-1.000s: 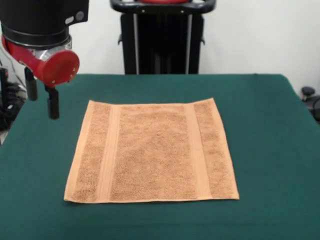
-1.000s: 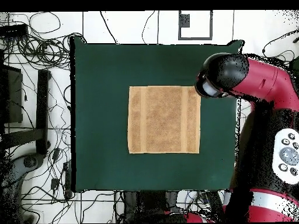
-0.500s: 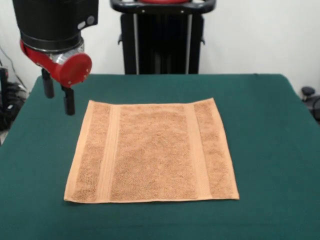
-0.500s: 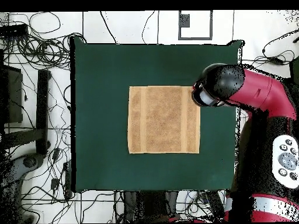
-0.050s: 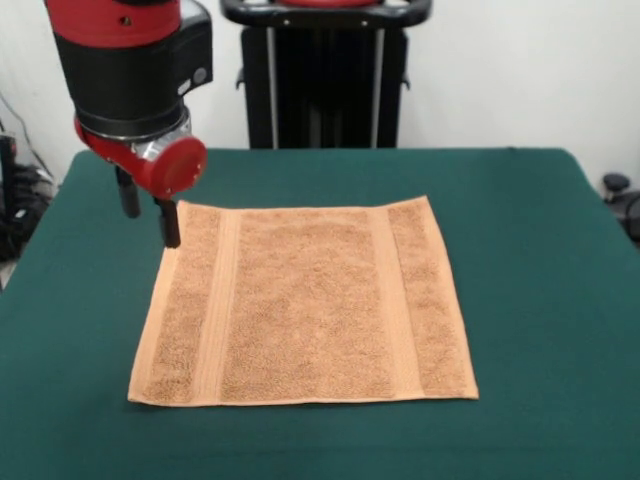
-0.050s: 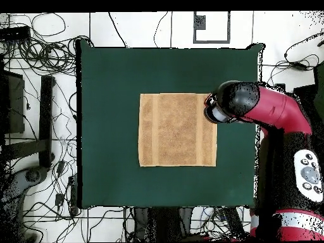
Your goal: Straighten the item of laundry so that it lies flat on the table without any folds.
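Observation:
The item of laundry (image 5: 305, 300) is an orange-tan towel lying flat and roughly square on the green table (image 5: 530, 260), with two woven bands running front to back. In the overhead view the towel (image 6: 178, 130) sits mid-table (image 6: 107, 82). My gripper (image 5: 150, 210) hangs open over the towel's far left corner in the front view, with nothing between its fingers. One fingertip (image 5: 171, 232) is over the towel's edge, the other over bare felt. From above, the arm's wrist (image 6: 221, 109) covers the towel's right edge and hides the fingers.
The black pedestal (image 5: 320, 80) stands behind the table's far edge. Cables (image 6: 44, 50) and a dark stand (image 6: 45, 114) lie on the floor off one side of the table in the overhead view. The red arm (image 6: 278, 114) reaches in from the opposite side.
The arm has moved from over the table's left side in the front view towards the towel, bringing the gripper to its far left corner. The towel has not shifted.

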Robot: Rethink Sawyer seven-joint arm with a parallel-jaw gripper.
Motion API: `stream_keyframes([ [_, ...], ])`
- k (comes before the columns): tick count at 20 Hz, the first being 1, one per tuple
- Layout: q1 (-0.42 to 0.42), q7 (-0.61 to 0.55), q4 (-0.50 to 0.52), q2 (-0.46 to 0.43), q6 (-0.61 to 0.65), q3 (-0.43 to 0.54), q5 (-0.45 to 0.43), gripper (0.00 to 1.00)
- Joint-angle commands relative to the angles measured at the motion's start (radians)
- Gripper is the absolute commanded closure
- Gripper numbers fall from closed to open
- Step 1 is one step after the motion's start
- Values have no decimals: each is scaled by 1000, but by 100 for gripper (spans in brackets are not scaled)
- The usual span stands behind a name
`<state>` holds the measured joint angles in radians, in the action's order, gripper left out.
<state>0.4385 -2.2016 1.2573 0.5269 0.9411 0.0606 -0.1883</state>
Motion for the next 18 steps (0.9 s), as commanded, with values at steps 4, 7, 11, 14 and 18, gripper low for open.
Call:
stream_keyframes([
  [4,48,386,221,32,-12,222,-88,0],
  [7,69,407,234,36,-6,260,-109,0],
  [11,83,393,244,38,-26,291,-148,0],
  [14,89,308,273,50,-81,291,-158,0],
  [18,97,270,281,74,-85,288,-176,0],
])
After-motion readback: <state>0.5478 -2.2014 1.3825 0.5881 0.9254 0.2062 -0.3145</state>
